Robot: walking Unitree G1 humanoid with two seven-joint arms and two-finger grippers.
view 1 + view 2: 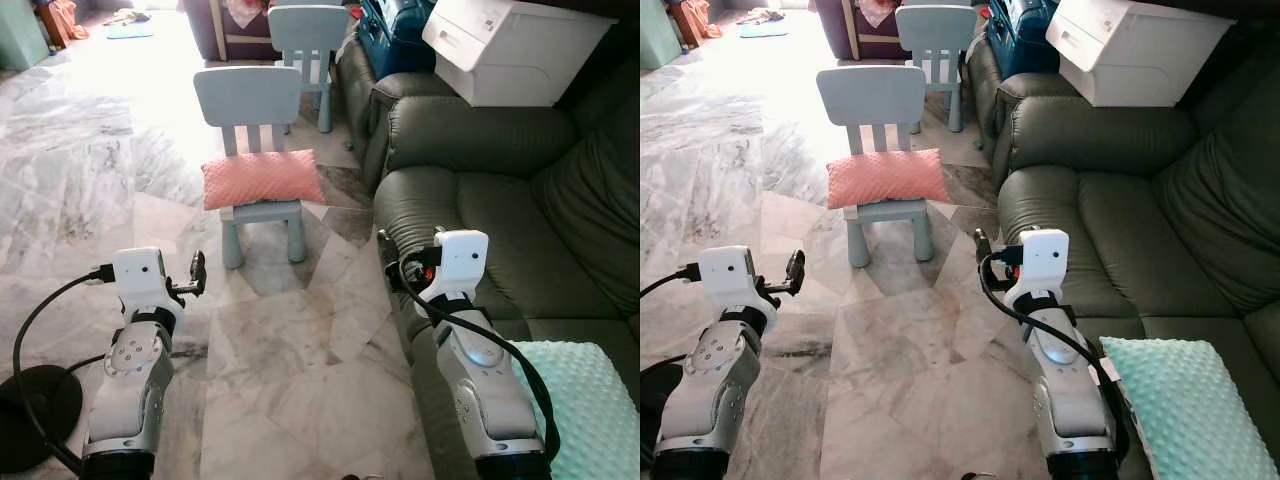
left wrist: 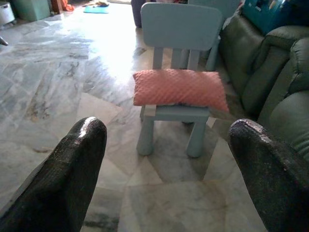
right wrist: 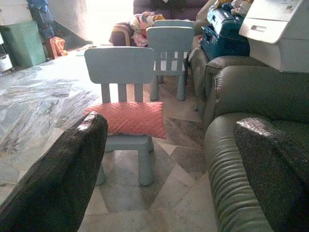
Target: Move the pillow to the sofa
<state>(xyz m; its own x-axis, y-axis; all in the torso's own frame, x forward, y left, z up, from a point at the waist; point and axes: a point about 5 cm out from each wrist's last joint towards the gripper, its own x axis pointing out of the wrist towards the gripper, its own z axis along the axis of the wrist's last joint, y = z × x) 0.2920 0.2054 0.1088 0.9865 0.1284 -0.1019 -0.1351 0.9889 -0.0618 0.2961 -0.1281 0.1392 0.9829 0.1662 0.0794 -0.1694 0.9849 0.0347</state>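
Pink pillow (image 1: 262,178) lying flat on seat of small blue chair (image 1: 250,100), just beside dark green sofa (image 1: 480,190). Left gripper (image 2: 164,159) and right gripper (image 3: 169,164) raised, well short of chair, jaws apart on both, empty. Mint pillow (image 1: 580,395) on sofa seat at near right.

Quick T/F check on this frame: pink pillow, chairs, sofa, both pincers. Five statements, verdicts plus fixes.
1. The pink pillow lies on the near chair. True.
2. The left pincer holds the pillow. False: it is open and empty, short of the chair.
3. A white box sits on the sofa. True.
4. The right pincer is shut. False: its fingers stand wide apart.
5. A green pillow lies on the floor. False: it lies on the sofa seat.
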